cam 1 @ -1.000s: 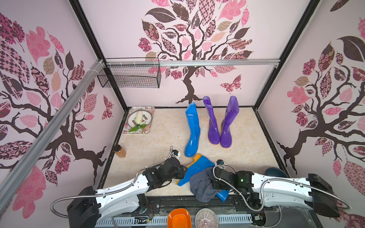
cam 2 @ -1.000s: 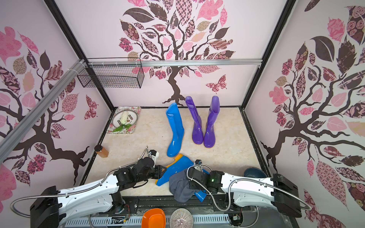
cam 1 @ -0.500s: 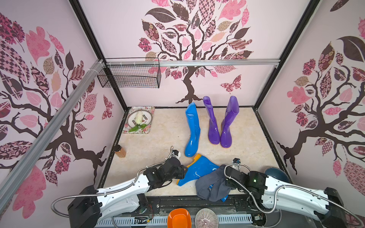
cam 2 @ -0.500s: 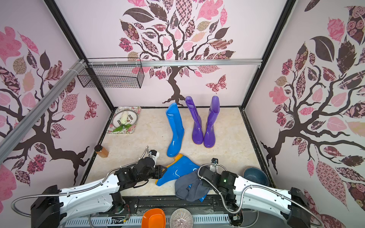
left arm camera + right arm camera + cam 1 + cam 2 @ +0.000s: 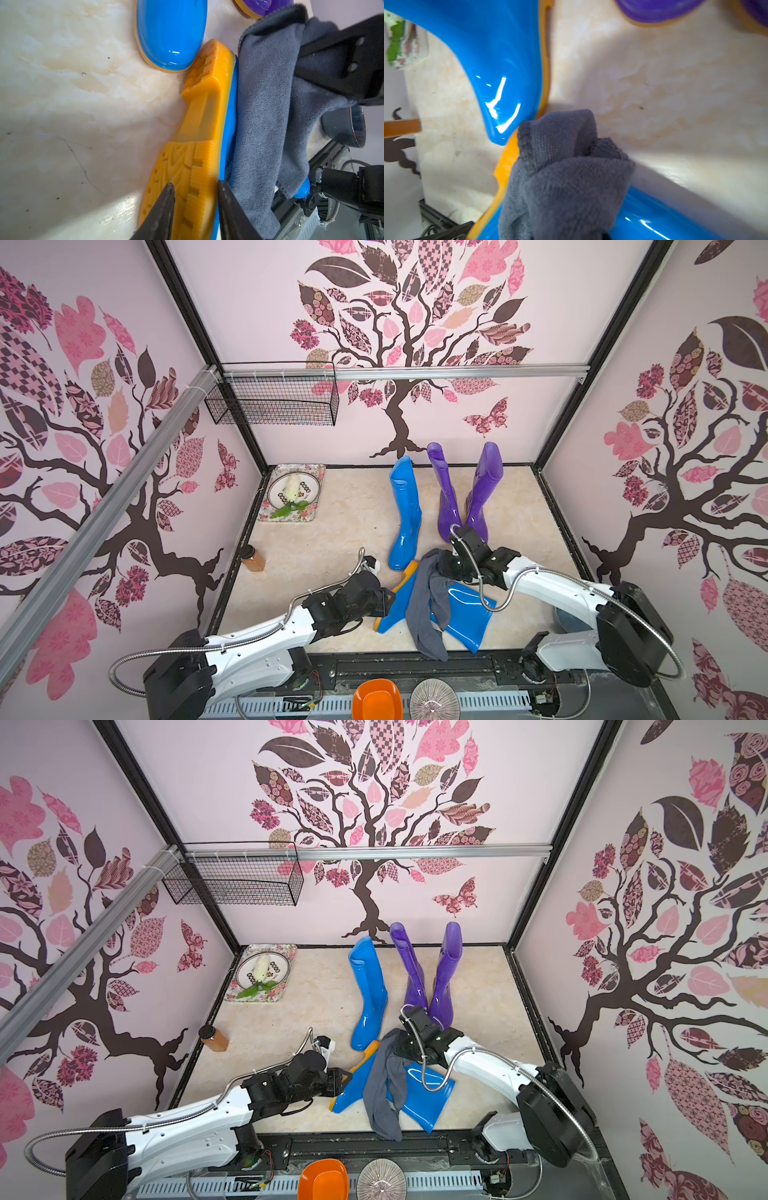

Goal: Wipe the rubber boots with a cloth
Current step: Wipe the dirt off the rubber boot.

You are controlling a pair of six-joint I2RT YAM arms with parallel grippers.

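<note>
Marbled floor (image 5: 340,526); right claw (image 5: 446,567) holds cloth (image 5: 428,605) on lying blue boot (image 5: 465,616).

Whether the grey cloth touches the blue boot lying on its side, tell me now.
Touching. In both top views the cloth lies draped across the lying blue boot; the left wrist view shows it against the blue edge beside the orange sole.

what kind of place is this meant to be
Probably a mock home entryway inside a robot booth: pink tree-decal walls, black wire basket, glossy blue and purple rubber boots on marble-look floor.
</note>
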